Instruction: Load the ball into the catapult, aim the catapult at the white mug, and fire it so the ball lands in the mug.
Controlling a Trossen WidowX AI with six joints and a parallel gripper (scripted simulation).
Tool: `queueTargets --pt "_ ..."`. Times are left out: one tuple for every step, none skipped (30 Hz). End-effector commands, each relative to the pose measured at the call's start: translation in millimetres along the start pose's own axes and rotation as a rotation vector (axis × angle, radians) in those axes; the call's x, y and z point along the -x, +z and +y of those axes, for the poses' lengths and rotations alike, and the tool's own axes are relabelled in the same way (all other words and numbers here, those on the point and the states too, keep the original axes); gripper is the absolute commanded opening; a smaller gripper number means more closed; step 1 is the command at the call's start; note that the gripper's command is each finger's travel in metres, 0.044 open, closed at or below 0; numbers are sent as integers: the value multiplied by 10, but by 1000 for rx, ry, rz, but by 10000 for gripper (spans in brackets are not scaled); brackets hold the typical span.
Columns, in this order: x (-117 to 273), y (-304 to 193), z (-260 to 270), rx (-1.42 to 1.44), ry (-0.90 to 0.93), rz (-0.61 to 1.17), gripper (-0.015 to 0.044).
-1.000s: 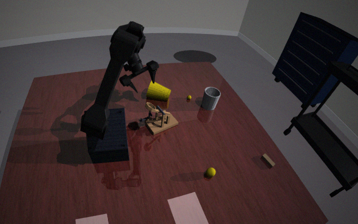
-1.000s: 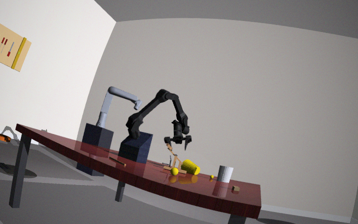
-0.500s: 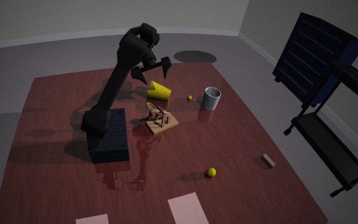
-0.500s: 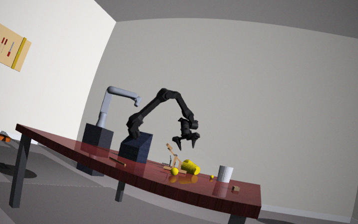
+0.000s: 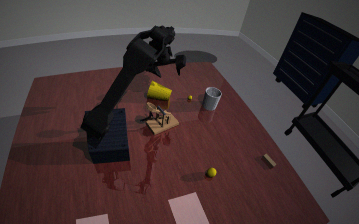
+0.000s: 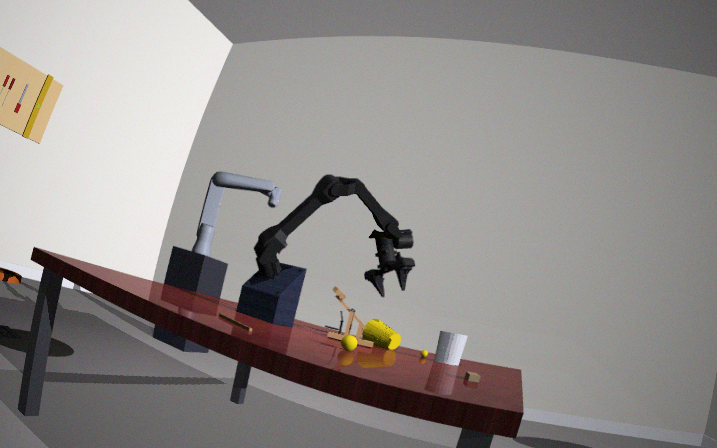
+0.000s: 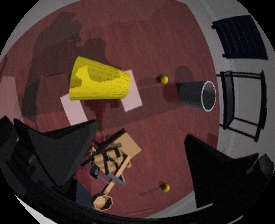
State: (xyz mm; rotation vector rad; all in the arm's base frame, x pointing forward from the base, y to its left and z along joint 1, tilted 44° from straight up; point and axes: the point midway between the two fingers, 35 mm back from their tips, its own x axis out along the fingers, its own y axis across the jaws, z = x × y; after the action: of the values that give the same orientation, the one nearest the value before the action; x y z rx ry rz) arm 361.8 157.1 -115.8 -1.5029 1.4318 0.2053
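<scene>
Gripper (image 5: pixel 169 72) (image 6: pixel 393 290) (image 7: pixel 142 132), fingers apart and bare, raised clear of the wooden catapult (image 5: pixel 160 124) (image 6: pixel 351 325) (image 7: pixel 110 162), cup empty, arm upswung as if fired toward the white mug (image 5: pixel 211 99) (image 6: pixel 450 348) (image 7: pixel 198 96); task ball unseen, perhaps inside.

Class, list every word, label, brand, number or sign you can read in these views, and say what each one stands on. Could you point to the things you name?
None: no readable text shows in any view.
White mug (image 5: pixel 210 100) (image 6: pixel 450 348): no lettering visible.
Yellow cup (image 5: pixel 158 91) (image 6: pixel 378 333) (image 7: pixel 100 82): dark specks, no legible characters.
Catapult (image 5: pixel 159 126) (image 6: pixel 365 343) (image 7: pixel 130 145): no marking I can read.
</scene>
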Motion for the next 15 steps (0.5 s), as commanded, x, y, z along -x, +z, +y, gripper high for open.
queueTargets --pt "14 32 -146 -82 -11 -24 440" --pt "15 40 -194 -113 -12 -33 440" --pt "16 47 -243 -143 -12 -43 440" --pt "17 54 -293 -174 -13 -52 440" --pt "19 60 -343 -205 -14 -61 440" --pt "20 64 -394 -236 -15 -69 440" --pt "21 69 -445 -266 -15 -78 440" --pt "23 73 -497 -296 -17 -87 440" --pt "25 81 -555 -329 -19 -96 440" --pt "27 88 -615 -361 -21 -106 440" --pt "29 94 -675 -394 -24 -115 440" --pt "32 99 -736 -427 -26 -124 440" --pt "34 102 -798 -460 -29 -134 440" --pt "37 104 -860 -493 -32 -143 440" --pt "39 106 -922 -526 -34 -152 440"
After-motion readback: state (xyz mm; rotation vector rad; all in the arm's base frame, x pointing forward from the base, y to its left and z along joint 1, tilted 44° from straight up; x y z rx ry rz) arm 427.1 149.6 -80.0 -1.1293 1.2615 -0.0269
